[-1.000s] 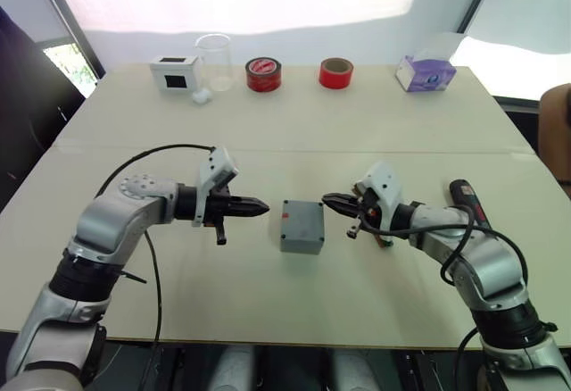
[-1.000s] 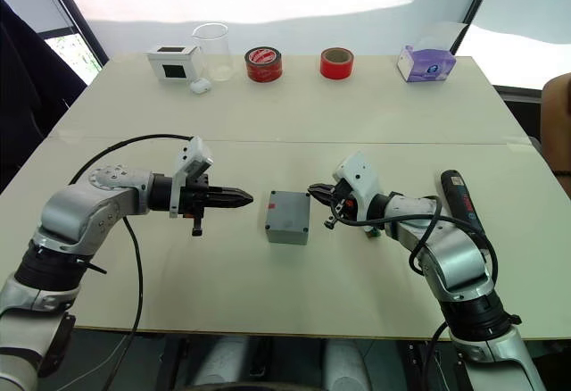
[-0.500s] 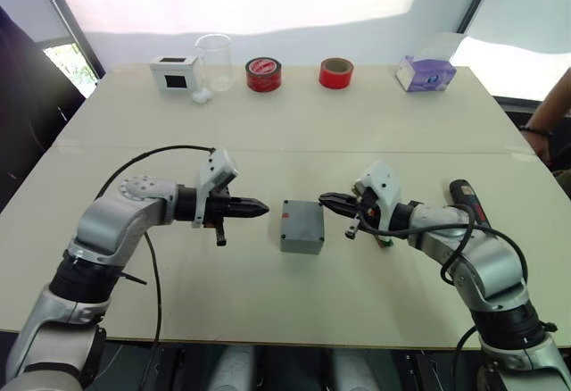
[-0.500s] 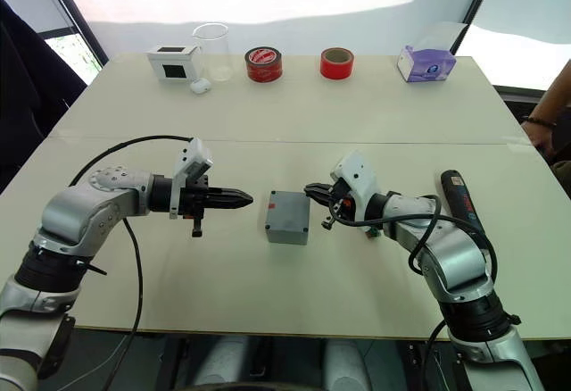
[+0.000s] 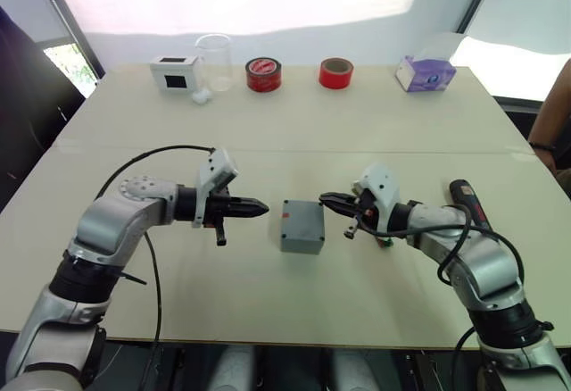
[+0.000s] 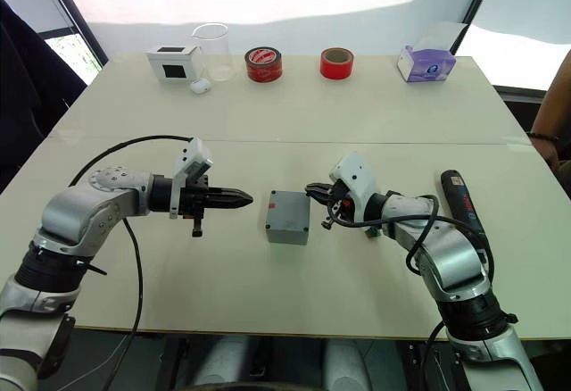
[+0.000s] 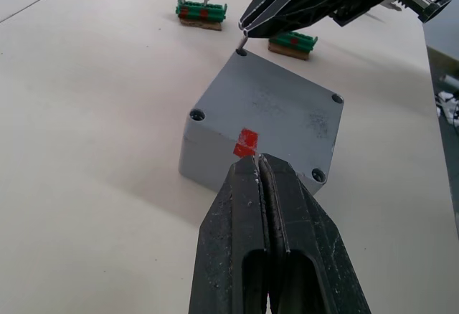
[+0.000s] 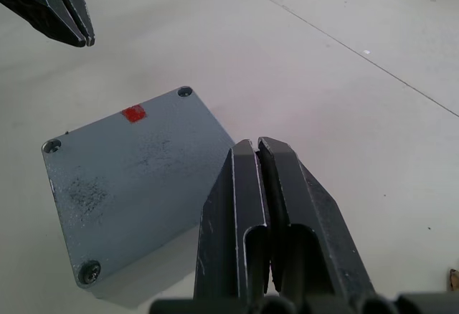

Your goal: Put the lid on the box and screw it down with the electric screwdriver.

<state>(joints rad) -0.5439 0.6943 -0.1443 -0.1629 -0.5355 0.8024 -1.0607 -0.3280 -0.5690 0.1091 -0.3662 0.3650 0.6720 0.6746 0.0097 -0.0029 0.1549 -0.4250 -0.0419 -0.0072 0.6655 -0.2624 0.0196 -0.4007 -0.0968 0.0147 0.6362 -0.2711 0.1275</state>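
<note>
Grey box (image 5: 302, 225) with lid (image 7: 276, 117) already seated, resting mid-table (image 5: 268, 132) between both grippers, red mark facing the left one. Looks like cast metal: stiff, rather heavy, smooth sides, probably slippery; best steadied by opposite side walls. Left gripper (image 5: 260, 207) just beside it, fingers pressed together, empty. Right gripper (image 5: 326, 200) near the far corner, fingers also pressed together. Electric screwdriver (image 5: 469, 203) lying untouched beyond the right arm, to be gripped around its thick black body
</note>
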